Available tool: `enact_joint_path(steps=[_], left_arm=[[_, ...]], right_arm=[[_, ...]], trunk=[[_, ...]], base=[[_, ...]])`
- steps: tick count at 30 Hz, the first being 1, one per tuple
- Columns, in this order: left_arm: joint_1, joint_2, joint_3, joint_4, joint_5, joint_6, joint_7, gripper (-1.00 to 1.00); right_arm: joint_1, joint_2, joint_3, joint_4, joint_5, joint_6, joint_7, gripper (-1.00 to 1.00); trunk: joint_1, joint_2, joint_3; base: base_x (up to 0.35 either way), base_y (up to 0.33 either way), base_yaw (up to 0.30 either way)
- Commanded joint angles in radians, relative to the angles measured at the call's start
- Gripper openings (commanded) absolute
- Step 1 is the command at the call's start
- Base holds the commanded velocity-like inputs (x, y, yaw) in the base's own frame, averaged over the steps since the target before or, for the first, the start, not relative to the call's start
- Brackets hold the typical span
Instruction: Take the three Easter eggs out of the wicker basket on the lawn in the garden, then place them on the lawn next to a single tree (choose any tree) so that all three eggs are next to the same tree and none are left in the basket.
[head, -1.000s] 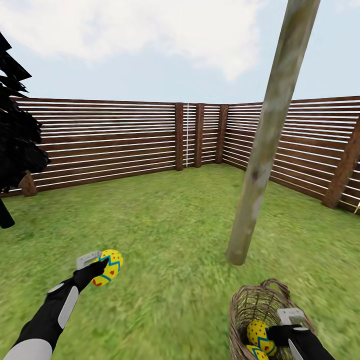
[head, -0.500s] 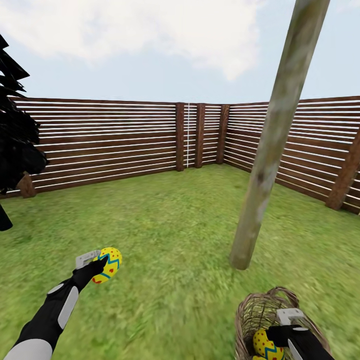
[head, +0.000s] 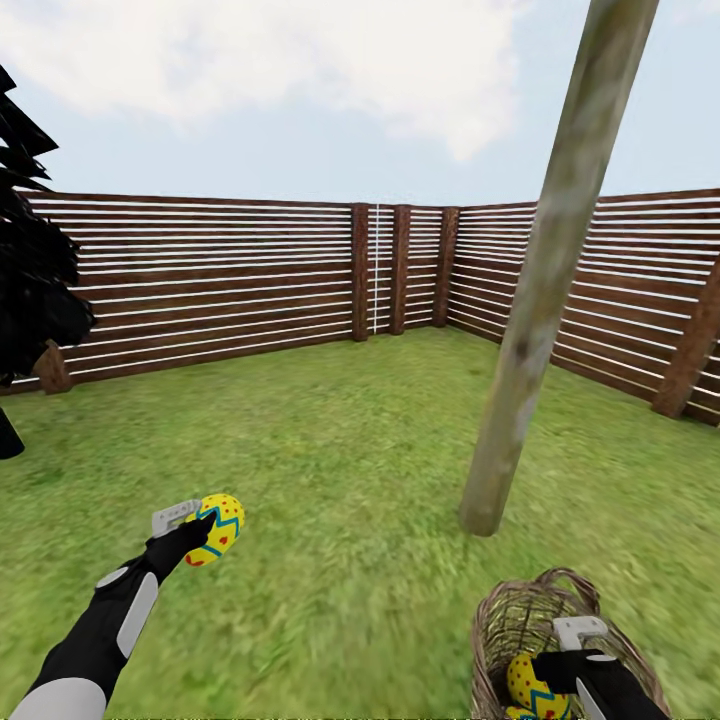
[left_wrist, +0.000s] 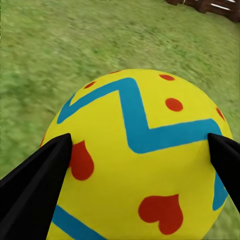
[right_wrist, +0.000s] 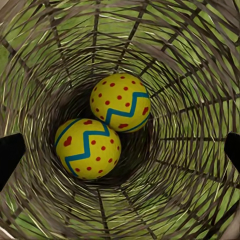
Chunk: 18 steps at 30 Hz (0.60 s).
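Note:
My left gripper (head: 205, 530) is shut on a yellow Easter egg (head: 218, 526) with blue zigzags and red marks, held low over the lawn (head: 340, 450) at the left. In the left wrist view the egg (left_wrist: 145, 160) sits between the black fingers (left_wrist: 35, 192). The tree (head: 530, 300) has a pale bare trunk that meets the grass just beyond the wicker basket (head: 505, 625). My right gripper (head: 548, 668) is at the basket's mouth, open. The right wrist view looks into the basket (right_wrist: 190, 60), where two eggs (right_wrist: 120, 102) (right_wrist: 87, 147) lie at the bottom, with the fingertips (right_wrist: 10, 155) spread wide.
A brown slatted fence (head: 220, 280) encloses the grass at the back and right, with thick posts (head: 685, 340). A dark, near-black tree (head: 30, 280) stands at the far left. Open grass lies between my left arm and the pale trunk.
The whole view has shifted slightly, so the trunk and basket sit a little lower and further right in the picture. The left gripper still holds its egg and the right stays at the basket.

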Motion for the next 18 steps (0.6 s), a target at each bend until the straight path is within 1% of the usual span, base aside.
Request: enact_joint_path(steps=[1, 5, 7, 8, 10, 18], left_arm=[[-0.001, -0.002, 0.004, -0.004, 0.011, 0.009, -0.002, -1.00], [-0.001, -0.005, 0.008, -0.008, 0.013, 0.004, 0.004, -1.00], [-0.001, -0.005, 0.009, -0.008, 0.013, -0.034, 0.004, -1.00], [-0.001, -0.005, 0.008, -0.008, 0.013, -0.067, 0.004, -1.00], [-0.001, -0.005, 0.007, -0.006, 0.012, -0.092, 0.004, -1.00], [-0.001, -0.005, 0.001, -0.007, 0.013, -0.087, 0.000, -1.00]], right_arm=[[-0.001, -0.002, 0.004, -0.001, -0.007, 0.005, -0.003, 1.00], [0.000, -0.001, 0.004, -0.002, -0.007, 0.005, -0.003, 1.00], [0.000, -0.001, 0.004, -0.002, -0.007, 0.005, -0.003, 1.00], [0.000, -0.001, 0.004, -0.002, -0.007, 0.005, -0.003, 1.00], [-0.001, -0.001, 0.004, -0.002, -0.007, 0.005, -0.003, 1.00], [0.000, -0.001, 0.004, -0.001, -0.006, 0.005, -0.003, 1.00]], trunk=[[0.004, -0.008, -0.004], [0.019, -0.036, -0.017], [0.027, -0.050, -0.023], [0.031, -0.057, -0.026], [0.038, -0.071, -0.032], [0.069, -0.127, -0.058]], base=[[0.000, 0.000, 0.000], [0.000, 0.000, 0.000], [0.000, 0.000, 0.000], [0.000, 0.000, 0.000], [0.000, 0.000, 0.000], [0.000, 0.000, 0.000]])
